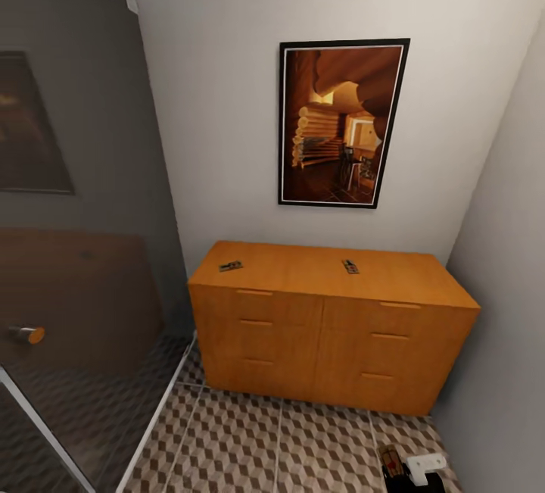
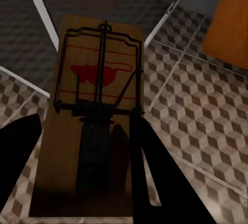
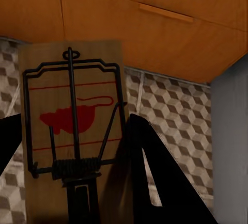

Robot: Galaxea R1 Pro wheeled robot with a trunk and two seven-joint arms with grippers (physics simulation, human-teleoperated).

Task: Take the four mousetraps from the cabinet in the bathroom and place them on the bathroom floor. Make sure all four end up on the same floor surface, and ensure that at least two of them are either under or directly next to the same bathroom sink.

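Left hand (image 2: 85,182) clamps mousetrap (image 2: 95,95); right hand (image 3: 77,182) likewise.

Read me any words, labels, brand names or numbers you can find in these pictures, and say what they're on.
There is no readable text.
Mousetrap in the left tool: a red mouse shape and red lines, no lettering.
Mousetrap in the right tool: the same red print, no lettering.
Framed picture: no caption.

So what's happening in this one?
Each gripper is carrying a mousetrap: the left gripper is shut on one mousetrap over the bathroom floor, the right gripper on another near the cabinet. Two more mousetraps lie on the cabinet top. None is set on the floor tiles yet.
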